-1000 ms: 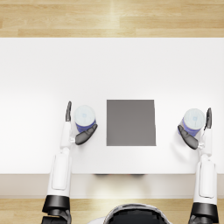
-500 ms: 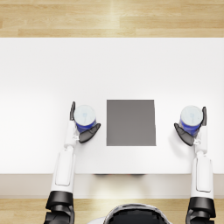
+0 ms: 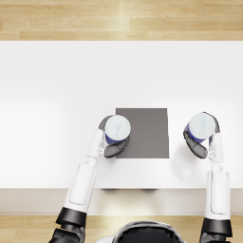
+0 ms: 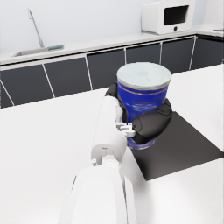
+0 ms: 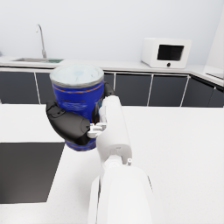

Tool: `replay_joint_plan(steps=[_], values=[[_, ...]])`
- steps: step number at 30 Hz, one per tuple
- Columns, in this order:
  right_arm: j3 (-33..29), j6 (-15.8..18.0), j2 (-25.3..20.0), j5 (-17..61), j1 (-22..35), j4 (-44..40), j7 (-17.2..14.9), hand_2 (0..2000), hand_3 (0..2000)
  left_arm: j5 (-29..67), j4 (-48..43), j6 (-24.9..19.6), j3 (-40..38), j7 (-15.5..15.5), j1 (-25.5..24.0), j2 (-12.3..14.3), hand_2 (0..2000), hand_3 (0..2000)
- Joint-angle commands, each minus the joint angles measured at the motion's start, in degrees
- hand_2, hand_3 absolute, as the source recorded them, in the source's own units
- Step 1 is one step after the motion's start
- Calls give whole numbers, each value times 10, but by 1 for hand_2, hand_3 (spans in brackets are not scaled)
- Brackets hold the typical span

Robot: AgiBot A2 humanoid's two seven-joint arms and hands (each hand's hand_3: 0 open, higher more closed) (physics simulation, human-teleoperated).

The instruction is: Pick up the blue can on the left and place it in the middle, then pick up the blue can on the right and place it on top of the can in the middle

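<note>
Left hand [image 3: 115, 144] gripping left blue can [image 3: 117, 129], sitting over left edge of dark mat [image 3: 149, 135], possibly lifted. Right hand [image 3: 199, 142] wrapping right blue can [image 3: 201, 126], beside mat's right edge. White table [image 3: 57, 95] lying open behind. Two cans, one mat.

Two glossy white arms, smooth rounded forearm shells. Dark grey collars near elbows in head view. Left hand [image 3: 115, 148] and right hand [image 3: 197, 144] matte dark grey, thick padded fingers. Small white bracket with tiny screws at each wrist.
</note>
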Motion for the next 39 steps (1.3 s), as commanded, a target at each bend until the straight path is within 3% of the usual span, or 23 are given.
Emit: replay_joint_plan(steps=[1,5,11,14,15,16,17,18,19,20,21,23,24,25,27,28,32,34,36,38,39], values=[[15,2,-1,0,9,58,0,2000,1520,-25,-4,-1,57,0,28,18,2000,1520],[29,11,-7,0,22,66,0,2000,1520,-119,63,-3,91,0,55,41,2000,1520],[60,38,-16,0,41,70,-1,2000,1520,-159,150,-7,136,-1,80,68,2000,1520],[63,42,-19,0,42,76,-2,2000,1520,-163,204,-7,138,-95,88,79,2000,1520],[62,43,-20,0,40,79,-1,2000,1520,-164,212,-8,231,-118,118,39,2000,1520],[63,44,-21,0,42,81,-1,2000,1520,-165,226,-8,161,-136,97,73,2000,1520],[64,43,-22,0,41,85,0,2000,1520,-165,233,-7,165,-153,96,74,2000,1520],[62,42,-23,0,42,90,0,2000,1520,-165,244,-7,166,-166,97,76,2000,1520],[62,42,-24,0,44,97,1,2000,1520,-165,267,-9,247,-176,127,52,2000,1520],[62,41,-25,0,46,103,1,2000,1520,-166,283,-9,186,-183,112,78,2000,1520],[63,40,-26,0,47,108,1,2000,1520,-165,302,-9,250,-188,136,60,2000,1520],[64,39,-29,0,54,113,1,2000,1520,-165,326,-10,211,-194,128,79,2000,1520],[65,39,-31,0,55,114,1,2000,1520,-165,326,-10,208,-195,125,79,639,1193],[70,38,-32,0,57,119,2,2000,1520,-165,326,-19,257,-197,139,63,0,867],[82,40,-36,0,66,120,2,2000,1520,-166,328,-24,212,-199,126,77,0,213],[91,41,-39,0,71,123,2,2000,1520,-166,314,-14,206,-199,121,75,0,0],[135,42,-59,0,110,108,2,2000,1520,-166,220,13,188,-199,83,56,0,0],[155,41,-73,0,134,87,2,2000,1520,-166,84,19,163,-183,32,21,0,0],[165,41,-82,0,149,74,2,2000,1520,-166,-26,23,134,-93,-12,-8,0,0],[175,37,-90,0,161,67,2,2000,1520,-166,-126,25,93,-47,-52,-33,0,0],[181,15,-92,0,164,66,-14,2000,1520,-166,-165,26,67,-33,-67,-42,0,0]])
